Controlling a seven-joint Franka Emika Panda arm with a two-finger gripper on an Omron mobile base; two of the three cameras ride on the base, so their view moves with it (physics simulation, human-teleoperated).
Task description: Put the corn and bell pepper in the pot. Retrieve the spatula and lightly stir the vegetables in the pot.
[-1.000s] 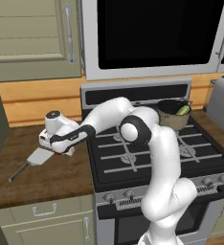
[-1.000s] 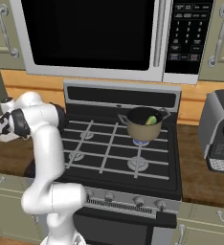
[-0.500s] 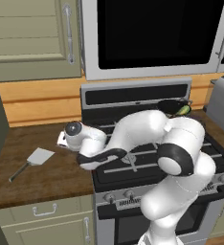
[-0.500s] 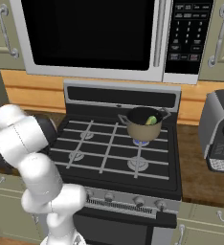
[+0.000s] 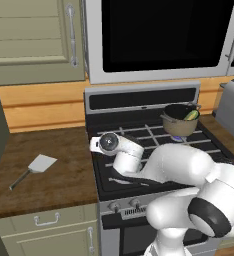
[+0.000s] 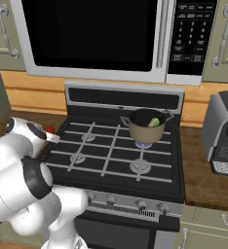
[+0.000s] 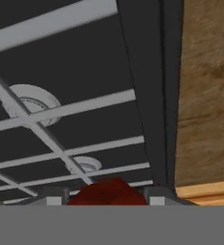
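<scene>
End effector (image 7: 106,198) is closing around the bell pepper (image 7: 107,192), a red lump sitting between the two finger tips in the hand view; the same red is peeking out beside the wrist in the right base view, over the stove's left edge. Corn (image 5: 191,115) is already lying inside the pot (image 5: 179,120) on the rear right burner. Spatula (image 5: 31,169) is resting untouched on the wooden surface (image 5: 49,150) left of the stove.

Judgement: the carry to the pot is in hand. Doing it well means keeping the grip steady, travelling high enough to clear the grates and the rim, centring over the dark opening, then releasing low so the pepper is not bouncing out.
</scene>
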